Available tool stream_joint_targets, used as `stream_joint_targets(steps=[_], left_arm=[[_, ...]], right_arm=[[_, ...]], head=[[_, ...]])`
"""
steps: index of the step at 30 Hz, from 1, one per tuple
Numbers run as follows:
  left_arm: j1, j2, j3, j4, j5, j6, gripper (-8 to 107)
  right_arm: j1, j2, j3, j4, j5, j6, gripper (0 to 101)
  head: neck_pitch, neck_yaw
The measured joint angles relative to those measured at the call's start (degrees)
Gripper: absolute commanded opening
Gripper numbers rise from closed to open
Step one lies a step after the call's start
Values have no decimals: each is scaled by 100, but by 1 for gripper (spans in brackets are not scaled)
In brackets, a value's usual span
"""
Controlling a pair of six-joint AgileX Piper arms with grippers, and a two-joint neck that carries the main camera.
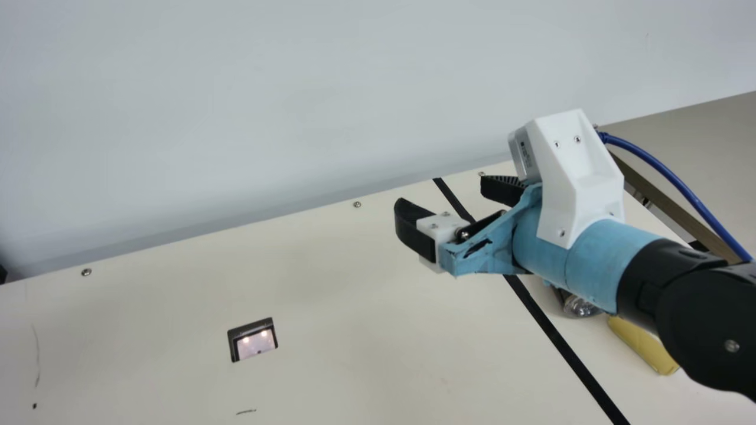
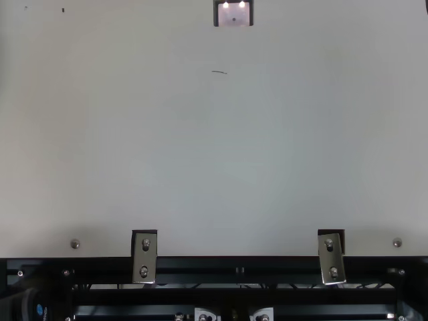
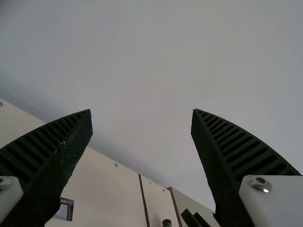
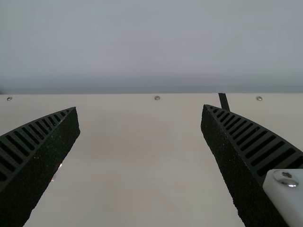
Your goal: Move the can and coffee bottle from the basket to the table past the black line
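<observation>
Probably you're nearly done: what may be the coffee bottle (image 1: 580, 307) and yellow can (image 1: 642, 345) lie past the black line (image 1: 555, 336), while your left claw (image 3: 142, 111) and right claw (image 1: 443, 192) gape empty.

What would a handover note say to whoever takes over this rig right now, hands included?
Left hand: open, nothing between its fingers.
Right hand: open and empty, above the cream table.
Job's things: a clear, shiny, rounded object and a yellow object are right of the straight black line in the main view, both partly behind the right arm. I can't confirm which is the can or coffee bottle.
Done: if those are the two, the move looks complete.
Left: probably just check them with the arm out of the way.
</observation>
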Motion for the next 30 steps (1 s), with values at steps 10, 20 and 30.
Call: stream_joint_targets(steps=[10,20,30], left_arm=[[-472,-558,157,1140,-387,1023,90],[-1280,-1258,629,2494,-1002,1562,90],[-1723,-2044,1085,3733,-990,1307,90]], right_arm=[[11,-69,48,-120,28,58,101],[-35,-591,464,-234,40,69,101],[-111,-1506,1200,-234,119,136,101]], head=[[-29,0],[-29,0],[-29,0]])
